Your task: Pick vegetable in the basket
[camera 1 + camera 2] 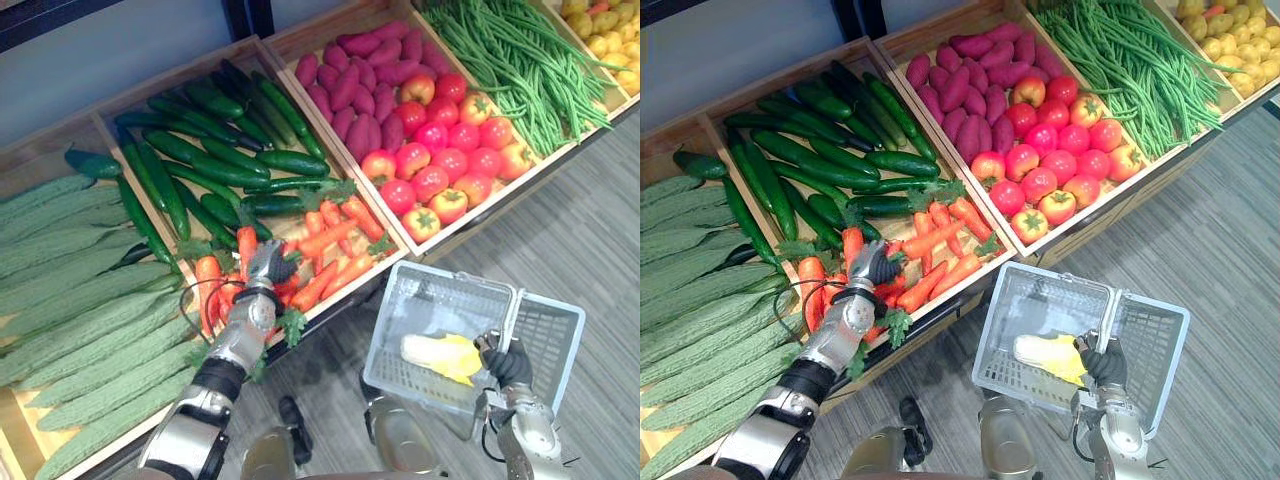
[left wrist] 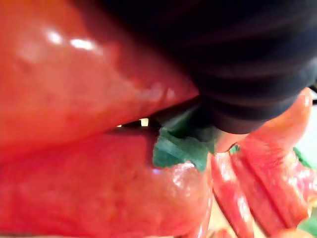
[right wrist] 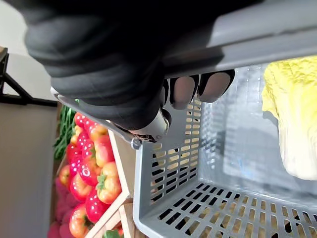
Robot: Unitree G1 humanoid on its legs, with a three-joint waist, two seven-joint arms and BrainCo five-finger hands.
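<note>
My left hand lies low in the carrot crate, pressed among orange carrots with green tops. In the left wrist view its dark cover sits right against the carrots. A grey plastic basket hangs over the floor in front of the crates. My right hand is shut on the basket's handle, fingers curled round the bar. A pale yellow cabbage lies inside the basket.
Wooden crates form a sloping display: bitter gourds far left, cucumbers behind the carrots, purple sweet potatoes, tomatoes, green beans, yellow fruit at the far right. Grey floor lies beside the basket.
</note>
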